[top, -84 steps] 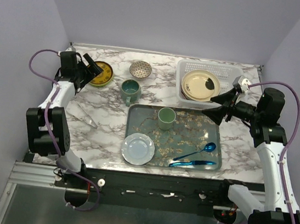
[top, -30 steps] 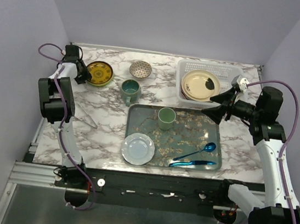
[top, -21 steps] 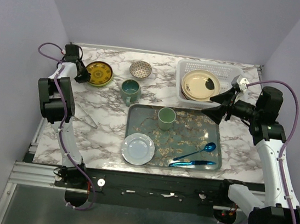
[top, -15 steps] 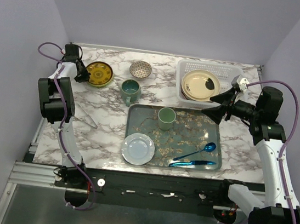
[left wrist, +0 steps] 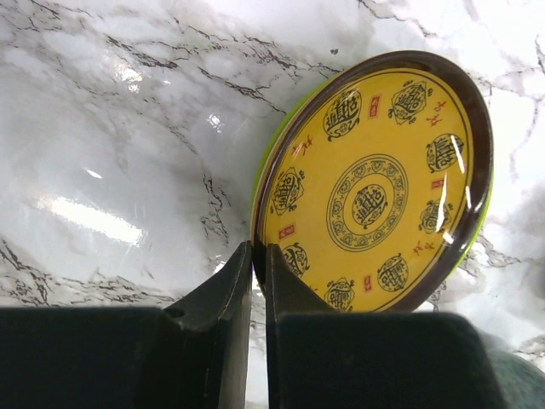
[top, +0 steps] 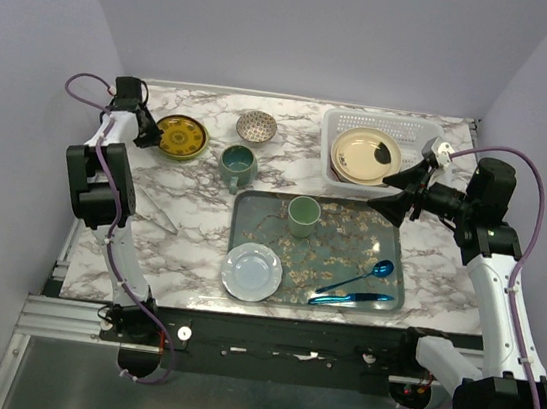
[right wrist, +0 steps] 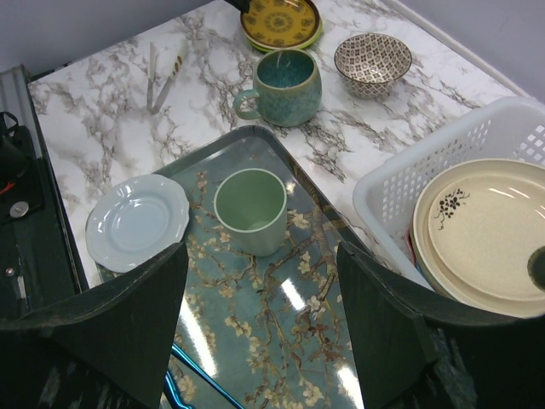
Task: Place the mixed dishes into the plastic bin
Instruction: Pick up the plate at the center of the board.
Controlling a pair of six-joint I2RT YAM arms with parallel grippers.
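Note:
An amber-yellow patterned plate (left wrist: pixel 370 200) lies at the back left of the marble table, with a lime green rim (left wrist: pixel 266 153) showing under it. My left gripper (left wrist: pixel 258 250) is shut on the yellow plate's near rim, one finger over the plate and one outside it; the top view shows that left gripper (top: pixel 147 134) at the plate's (top: pixel 182 136) left edge. A dark teal mug (top: pixel 236 164) and a speckled bowl (top: pixel 257 126) stand nearby. The white plastic bin (top: pixel 335 132) at the back right holds a cream plate (top: pixel 366 156). My right gripper (right wrist: pixel 264 332) hangs open over the tray, holding nothing.
A grey-blue flowered tray (top: pixel 386 270) at front centre carries a pale green cup (top: pixel 303 215), a pale blue plate (top: pixel 252 271), a blue spoon and a blue knife (top: pixel 354 286). A pair of tongs (right wrist: pixel 162 64) lies on the marble at the left.
My left gripper's jaws have closed onto the yellow plate's rim. The right arm and the other dishes have not moved.

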